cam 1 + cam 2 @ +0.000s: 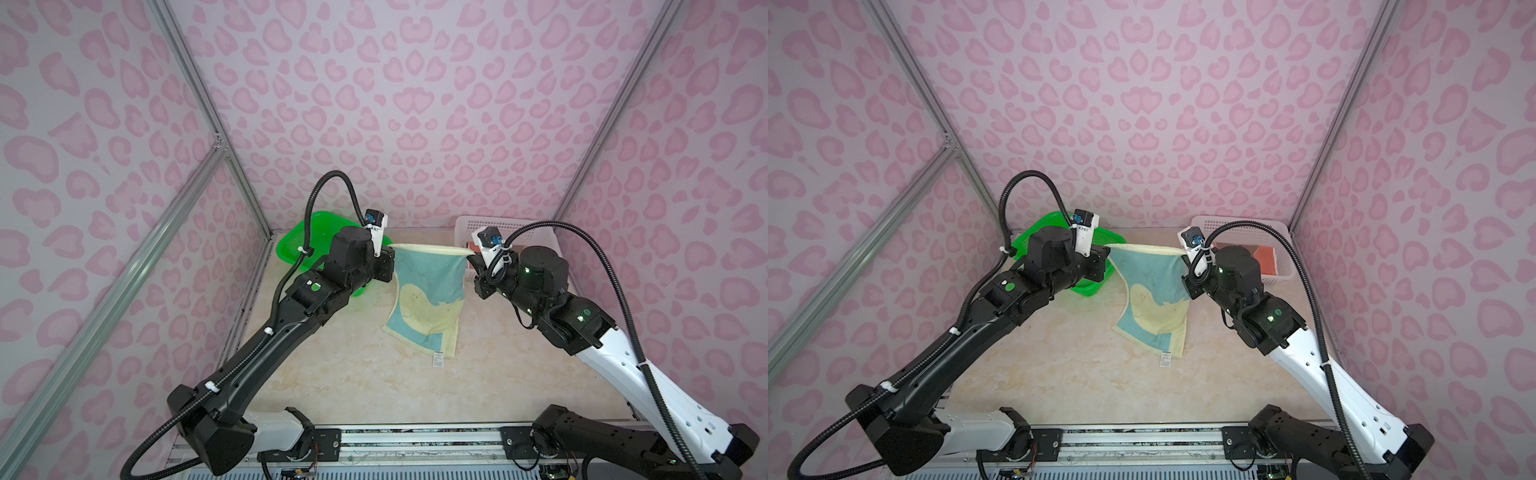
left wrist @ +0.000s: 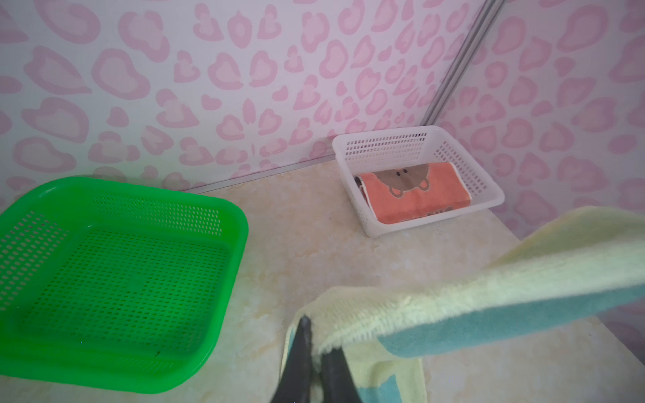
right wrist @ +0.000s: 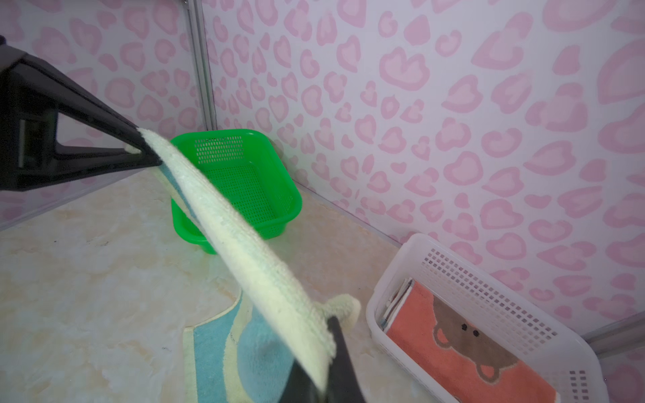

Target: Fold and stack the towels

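Folding looks nearly done: orange bear towel [image 2: 415,195] tops the white basket [image 2: 490,200] at two o'clock. Yellow-teal towel [image 1: 428,291] hangs unfolded — left gripper [image 2: 317,338] and right gripper [image 3: 321,352] clamp its top corners.

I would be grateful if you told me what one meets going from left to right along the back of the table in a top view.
green basket → left gripper → yellow and teal towel → right gripper → white basket
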Motion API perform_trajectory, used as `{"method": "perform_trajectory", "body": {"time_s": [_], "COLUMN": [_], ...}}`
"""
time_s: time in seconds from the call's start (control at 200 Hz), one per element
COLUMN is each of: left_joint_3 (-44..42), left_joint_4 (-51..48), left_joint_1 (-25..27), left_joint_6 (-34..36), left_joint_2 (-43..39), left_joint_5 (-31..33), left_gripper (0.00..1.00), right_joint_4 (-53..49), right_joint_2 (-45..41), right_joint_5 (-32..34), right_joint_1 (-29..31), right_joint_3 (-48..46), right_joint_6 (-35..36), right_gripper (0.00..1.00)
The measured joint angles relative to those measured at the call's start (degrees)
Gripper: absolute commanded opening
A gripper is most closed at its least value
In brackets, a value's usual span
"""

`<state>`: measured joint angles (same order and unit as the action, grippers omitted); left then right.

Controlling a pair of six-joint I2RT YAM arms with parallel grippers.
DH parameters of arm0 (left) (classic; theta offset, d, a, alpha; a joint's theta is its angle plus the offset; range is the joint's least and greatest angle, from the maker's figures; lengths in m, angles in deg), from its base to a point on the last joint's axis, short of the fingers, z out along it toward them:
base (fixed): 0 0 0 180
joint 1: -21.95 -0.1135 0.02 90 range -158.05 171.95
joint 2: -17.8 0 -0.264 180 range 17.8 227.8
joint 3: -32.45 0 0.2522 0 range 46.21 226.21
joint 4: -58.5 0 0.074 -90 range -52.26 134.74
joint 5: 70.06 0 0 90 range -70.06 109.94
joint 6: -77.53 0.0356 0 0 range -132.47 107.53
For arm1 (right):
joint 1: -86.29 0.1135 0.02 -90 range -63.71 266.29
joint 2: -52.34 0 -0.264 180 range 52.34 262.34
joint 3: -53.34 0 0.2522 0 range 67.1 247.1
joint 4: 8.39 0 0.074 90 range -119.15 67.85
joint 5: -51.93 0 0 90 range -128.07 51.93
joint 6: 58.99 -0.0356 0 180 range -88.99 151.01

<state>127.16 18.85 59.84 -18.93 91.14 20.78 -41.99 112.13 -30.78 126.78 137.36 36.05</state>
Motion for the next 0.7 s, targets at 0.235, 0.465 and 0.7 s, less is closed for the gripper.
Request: {"method": "perform_trajectory", "body": {"time_s": [0.235, 0.465, 0.7], "left_joint_3": [-1.5, -2.8, -2.8], "left_joint_4": [-0.3, 0.2, 0.5], "left_joint_1": [0.7, 1.1, 1.1], "left_joint_6": [-3.5, -7.3, -8.9], "left_joint_2": [-9.7, -15.5, -15.0], "left_joint_5": [-9.0, -16.7, -16.9], "left_gripper": [0.02, 0.02, 0.02], "right_joint_4": [-4.4, -3.8, -2.5], "right_joint_2": [-7.5, -13.1, -13.2], "right_joint_5": [-2.3, -7.9, -7.4], "right_joint_1": [5.4, 5.9, 5.8], "right_joint_3": [1.8, 0.3, -0.7], "right_joint_6": [-0.7, -4.8, -6.5], "right_gripper": [0.0, 0.0, 0.0]}}
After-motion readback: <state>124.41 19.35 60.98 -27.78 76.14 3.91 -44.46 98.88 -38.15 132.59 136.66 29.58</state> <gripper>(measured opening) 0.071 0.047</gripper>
